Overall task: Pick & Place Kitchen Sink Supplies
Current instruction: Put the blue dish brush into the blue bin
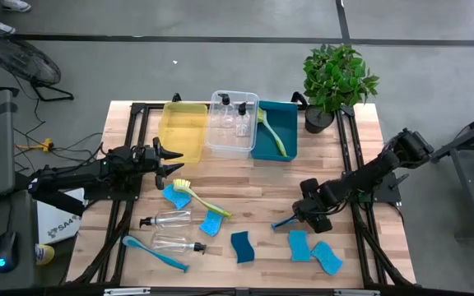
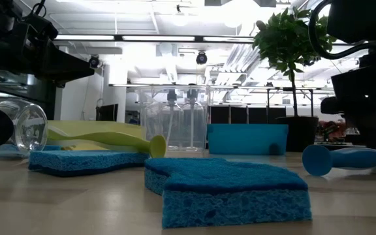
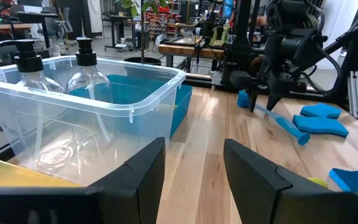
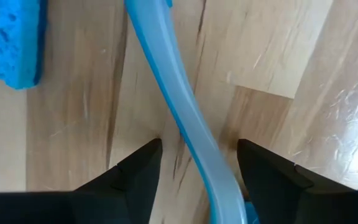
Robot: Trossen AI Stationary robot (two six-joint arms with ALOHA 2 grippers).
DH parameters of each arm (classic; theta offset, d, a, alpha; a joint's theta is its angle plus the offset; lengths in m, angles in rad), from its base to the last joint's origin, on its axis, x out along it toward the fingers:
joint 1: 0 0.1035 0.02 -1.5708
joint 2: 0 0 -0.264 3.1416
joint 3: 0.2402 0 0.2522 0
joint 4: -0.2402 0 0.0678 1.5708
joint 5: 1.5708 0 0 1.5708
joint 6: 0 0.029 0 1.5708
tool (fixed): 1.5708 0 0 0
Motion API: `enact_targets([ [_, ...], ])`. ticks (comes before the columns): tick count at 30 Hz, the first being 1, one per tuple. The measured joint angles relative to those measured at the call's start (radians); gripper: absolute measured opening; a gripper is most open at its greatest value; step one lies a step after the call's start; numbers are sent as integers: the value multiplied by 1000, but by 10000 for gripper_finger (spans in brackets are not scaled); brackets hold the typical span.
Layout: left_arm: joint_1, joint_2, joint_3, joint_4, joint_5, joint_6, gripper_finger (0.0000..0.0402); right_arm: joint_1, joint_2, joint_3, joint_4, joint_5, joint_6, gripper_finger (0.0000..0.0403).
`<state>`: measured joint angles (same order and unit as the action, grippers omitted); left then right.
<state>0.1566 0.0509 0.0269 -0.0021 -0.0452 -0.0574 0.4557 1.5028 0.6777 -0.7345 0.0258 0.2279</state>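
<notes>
My right gripper (image 1: 305, 215) is open and low over a blue dish brush (image 1: 285, 220) that lies flat on the table. In the right wrist view its fingers stand on either side of the brush's handle (image 4: 185, 118) without touching it. My left gripper (image 1: 171, 156) is open and empty beside the yellow bin (image 1: 183, 127), facing the clear bin (image 3: 104, 99). On the table lie a yellow-green brush (image 1: 202, 199), another blue brush (image 1: 155, 252), two clear bottles (image 1: 169, 219) on their sides and several blue sponges (image 1: 243, 247).
The yellow bin, the clear bin (image 1: 233, 123) holding two pump bottles and the teal bin (image 1: 276, 131) holding a yellow-green brush stand in a row at the far edge. A potted plant (image 1: 336, 78) stands at the far right corner. Bare wood lies between the two arms.
</notes>
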Motion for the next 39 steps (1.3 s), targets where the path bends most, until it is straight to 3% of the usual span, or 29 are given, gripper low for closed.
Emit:
enact_targets([
  [22,0,0,0,0,0,0,160,-7,5,80,-65,-74,34,55],
  [33,0,0,0,0,0,0,160,-67,4,181,-175,-50,146,70],
  [39,0,0,0,0,0,0,160,-129,2,248,-235,-49,214,51],
])
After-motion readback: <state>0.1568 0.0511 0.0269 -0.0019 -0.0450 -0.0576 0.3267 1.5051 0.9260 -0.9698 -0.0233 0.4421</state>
